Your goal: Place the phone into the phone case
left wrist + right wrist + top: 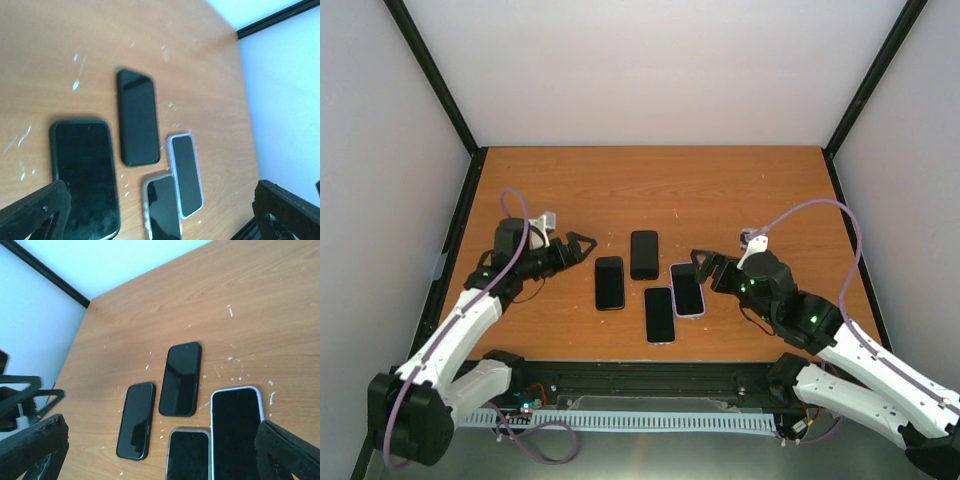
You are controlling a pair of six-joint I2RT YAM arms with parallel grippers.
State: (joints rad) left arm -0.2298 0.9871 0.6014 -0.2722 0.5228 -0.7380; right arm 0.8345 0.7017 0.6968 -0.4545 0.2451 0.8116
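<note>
Four dark rectangles lie in a tight cluster mid-table, and neither arm has anything in hand yet. Over on one side the left gripper (584, 247) hovers just beside the glossy black handset with the dark rim (609, 283), fingers spread wide. Opposite, the right gripper (704, 263) sits at the far end of the lilac-rimmed dark-screened handset (687, 289), fingers likewise apart with nothing between them. Tight against that one's near corner is the grey-rimmed dark-screened handset (660, 314), and at the far side of the group lies the plain black rounded slab (644, 254).

Which is the bare phone and which the empty case? Can't tell from here. The plain slab is a phone with a glossy screen, and both rimmed ones look already fitted.

So the job now is picking cleanly. Grip the chosen phone across its long edges and lift straight up, because the crowded neighbours will drag otherwise. The other arm should pin the case flat on the scratched orange-brown wooden table (570, 190). Then seat one end first and press down.
</note>
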